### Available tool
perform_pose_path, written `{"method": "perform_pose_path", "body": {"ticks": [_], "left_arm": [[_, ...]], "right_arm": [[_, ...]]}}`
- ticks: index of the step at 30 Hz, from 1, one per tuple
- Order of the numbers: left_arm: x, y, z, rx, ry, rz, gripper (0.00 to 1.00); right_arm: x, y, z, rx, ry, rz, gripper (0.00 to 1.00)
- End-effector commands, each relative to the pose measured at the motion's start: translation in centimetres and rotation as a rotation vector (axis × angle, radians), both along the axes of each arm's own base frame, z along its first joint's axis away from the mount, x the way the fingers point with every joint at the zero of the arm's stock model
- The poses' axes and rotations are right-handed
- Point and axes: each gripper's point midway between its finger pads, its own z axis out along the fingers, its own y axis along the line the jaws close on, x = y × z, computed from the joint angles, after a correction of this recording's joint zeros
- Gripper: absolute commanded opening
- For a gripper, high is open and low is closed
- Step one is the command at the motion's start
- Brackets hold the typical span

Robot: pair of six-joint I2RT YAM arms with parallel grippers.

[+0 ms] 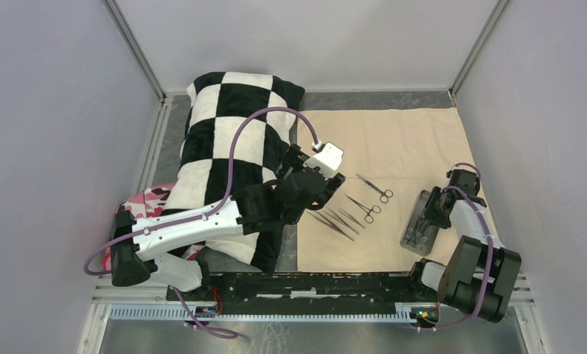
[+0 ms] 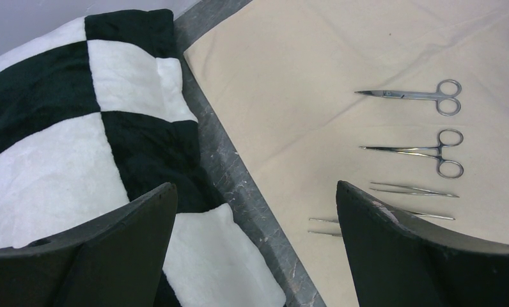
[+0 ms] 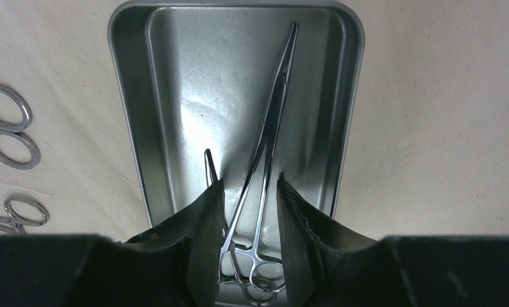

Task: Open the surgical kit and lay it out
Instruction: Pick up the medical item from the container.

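- The beige cloth wrap (image 1: 408,140) was spread out flat on the right part of the table, right up against the checkered pillow (image 1: 231,140).
- A bit of pink camouflage cloth (image 1: 147,199) poked out from under the pillow's near left corner.
- The metal tray (image 3: 175,77) sat on the wrap near its right edge, directly under the right gripper (image 3: 249,181).
- Long forceps (image 3: 274,109) lay lengthwise in the tray, ring handles toward the wrist camera. A second thin tip (image 3: 210,163) showed beside them, but I couldn't tell what tool it was.
- The right gripper's jaws were partway apart and straddled the forceps' shanks. There was daylight on the right side, so it didn't look clamped.
- Out on the wrap, left of the tray, was a tidy row with scissors (image 2: 412,96) farthest back, then small forceps (image 2: 412,152), then tweezers (image 2: 415,190) nearest, all apart from each other.
- More tweezers were half hidden behind the left gripper's fingers (image 2: 418,249).
- The left gripper (image 2: 255,188) hung over the wrap's left edge with its jaws spread wide and nothing in them.
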Motion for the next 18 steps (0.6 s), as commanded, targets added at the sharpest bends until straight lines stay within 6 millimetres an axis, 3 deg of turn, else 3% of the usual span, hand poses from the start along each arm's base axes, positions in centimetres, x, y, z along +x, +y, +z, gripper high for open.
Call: {"method": "perform_pose_path", "body": {"ticks": [1,5,10,18], "left_arm": [[0.0,0.2,1.8,-0.046,-0.040,0.005,1.00],[0.0,0.2,1.8,-0.045,-0.040,0.005,1.00],[0.0,0.2,1.8,-0.044,-0.040,0.004,1.00],[0.1,0.2,1.8,-0.044,-0.040,0.005,1.00]], "right_arm": [[0.8,-0.8,0.2,-0.026,-0.023,-0.035,0.40],[1.1,-0.9,0.0,-0.023,-0.016,-0.037,0.35],[0.5,-0.4,-1.2,-0.022,0.036,-0.017,0.36],[-1.7,-1.3,-1.4,-0.171,0.118,-0.020,0.32]]}}
